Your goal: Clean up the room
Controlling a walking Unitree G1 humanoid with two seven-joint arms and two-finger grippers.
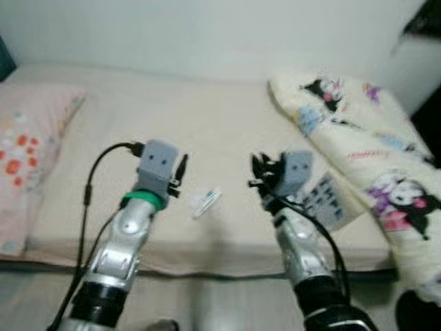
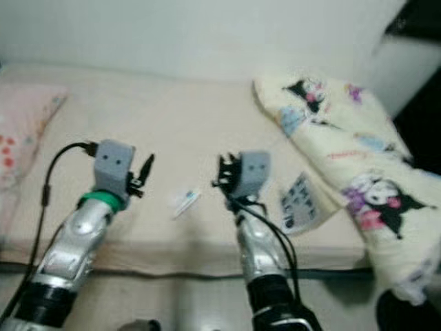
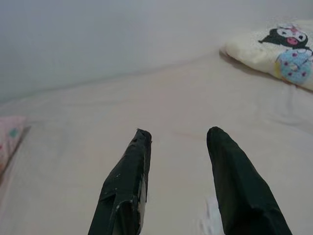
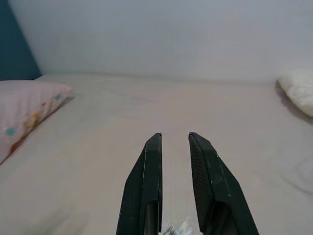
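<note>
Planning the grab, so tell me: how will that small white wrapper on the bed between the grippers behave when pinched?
The wrapper looks thin and crumpled, so probably light and floppy. Lying flat on the soft bed sheet, it may slide or sink rather than lift cleanly.

Soft even light, both eye views blurred (wrist views sharper).

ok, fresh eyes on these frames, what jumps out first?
The cartoon-print blanket bunched along the bed's right side, then the pink floral pillow at the left end. Both claws, left and right, hover open over the bare sheet, with a small white wrapper lying between them and a patterned packet just right of the right claw.
</note>
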